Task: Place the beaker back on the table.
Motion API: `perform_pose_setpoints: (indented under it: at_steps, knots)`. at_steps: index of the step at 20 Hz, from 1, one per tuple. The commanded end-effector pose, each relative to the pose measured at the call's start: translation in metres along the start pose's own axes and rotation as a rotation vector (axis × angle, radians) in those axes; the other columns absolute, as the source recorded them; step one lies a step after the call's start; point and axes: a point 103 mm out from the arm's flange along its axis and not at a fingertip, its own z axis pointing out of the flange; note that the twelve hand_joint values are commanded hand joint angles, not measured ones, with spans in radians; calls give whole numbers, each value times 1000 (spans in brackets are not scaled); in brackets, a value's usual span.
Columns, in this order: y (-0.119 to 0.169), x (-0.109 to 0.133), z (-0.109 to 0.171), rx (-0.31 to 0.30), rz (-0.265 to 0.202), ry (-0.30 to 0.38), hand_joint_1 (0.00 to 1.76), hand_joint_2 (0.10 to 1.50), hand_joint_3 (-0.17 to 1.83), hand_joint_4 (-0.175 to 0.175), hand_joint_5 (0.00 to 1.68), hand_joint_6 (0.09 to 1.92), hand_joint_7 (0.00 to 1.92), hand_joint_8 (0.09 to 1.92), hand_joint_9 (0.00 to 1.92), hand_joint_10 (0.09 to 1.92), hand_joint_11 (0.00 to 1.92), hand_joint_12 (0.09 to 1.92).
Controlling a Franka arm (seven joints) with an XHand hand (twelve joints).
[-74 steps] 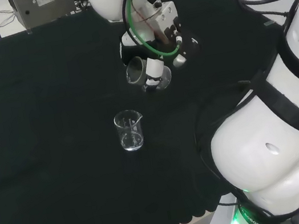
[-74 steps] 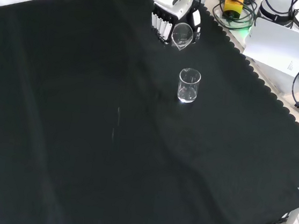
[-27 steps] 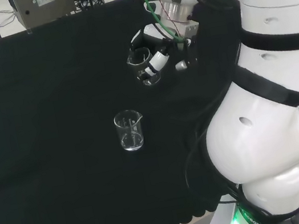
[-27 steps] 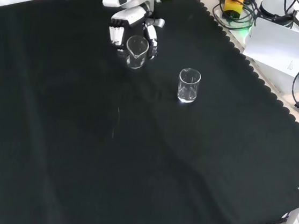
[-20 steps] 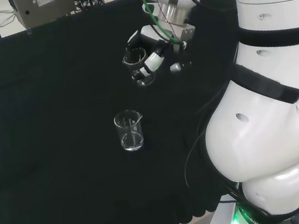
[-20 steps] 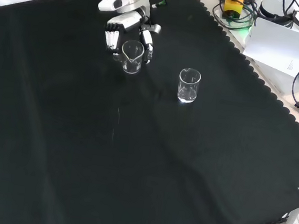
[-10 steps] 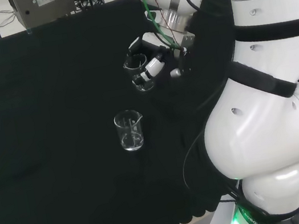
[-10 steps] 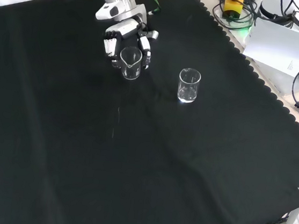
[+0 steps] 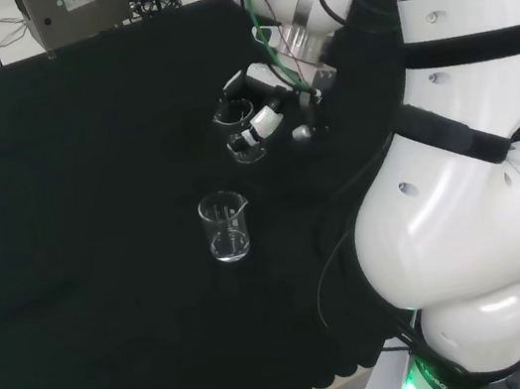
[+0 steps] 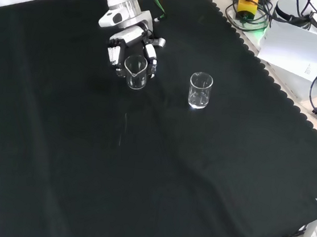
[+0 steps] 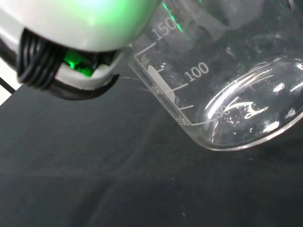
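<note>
The hand (image 10: 126,46) is curled round a small clear glass beaker (image 10: 136,72), which stands upright, low over the black cloth; I cannot tell whether its base touches. In the head view the hand (image 9: 271,112) holds the same beaker (image 9: 241,132) at the bench's middle, fingers wrapped about its wall. The wrist view has the beaker (image 11: 222,94) close, its printed scale and rounded base above the cloth, beside a blurred white part of the hand (image 11: 71,28). A second clear beaker (image 10: 200,90) stands free on the cloth, to the right in the front view.
The second beaker (image 9: 224,227) stands nearer than the held one in the head view. The arm's white links (image 9: 477,166) fill the right of that view. The cloth's scalloped edge (image 10: 276,86) runs along the right in the front view, with cables and a white sheet (image 10: 300,52) beyond.
The hand has carried the beaker from the bench's far edge in the front view toward the middle and downward. The beaker, tilted at first, now stands upright. The free beaker has stayed put.
</note>
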Motion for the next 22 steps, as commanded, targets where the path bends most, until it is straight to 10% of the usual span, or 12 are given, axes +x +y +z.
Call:
perform_pose_setpoints:
  at_steps: [1,8,22]
  knots:
    - [7,5,11,9,4,-16,1302,558,933,-175,1152,992,1208,970,1499,767,1271,885]
    - [6,-14,9,5,14,18,1301,575,900,-175,1149,979,1204,957,1492,743,1263,871]
    - [15,-17,18,-5,9,12,1308,469,1037,-69,1172,961,1355,834,1470,672,1259,834]
